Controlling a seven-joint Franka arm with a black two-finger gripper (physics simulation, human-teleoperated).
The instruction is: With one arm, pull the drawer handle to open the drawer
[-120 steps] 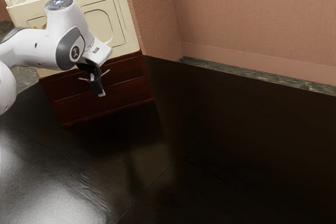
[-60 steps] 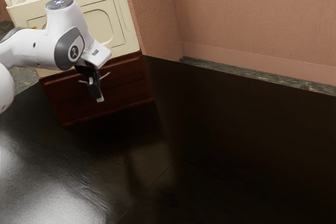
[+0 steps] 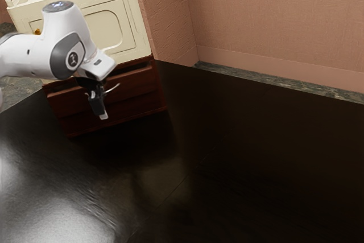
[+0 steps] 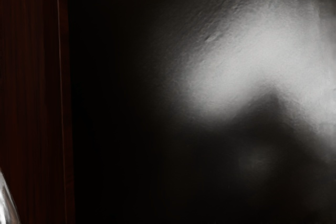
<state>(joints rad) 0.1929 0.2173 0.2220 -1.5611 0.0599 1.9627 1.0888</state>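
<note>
The black gripper points downward in front of the dark red-brown drawer, under the cream cabinet. Beside it, the pale curved handle sticks out toward the exterior view's right; the hand covers the handle's middle. A dark gap runs along the drawer's top edge, so the drawer stands a little way out. In the wrist view, part of the shiny handle lies close to the reddish drawer front. Whether the gripper grips the handle cannot be made out.
The cream cabinet body rises above the drawer, close behind the hand. A textured pinkish wall adjoins it. The glossy black surface stretches out in front of the drawer.
My hand has moved down and slightly toward the exterior view's left, away from the cabinet. The drawer front has come outward with the handle, and a gap has appeared above it.
</note>
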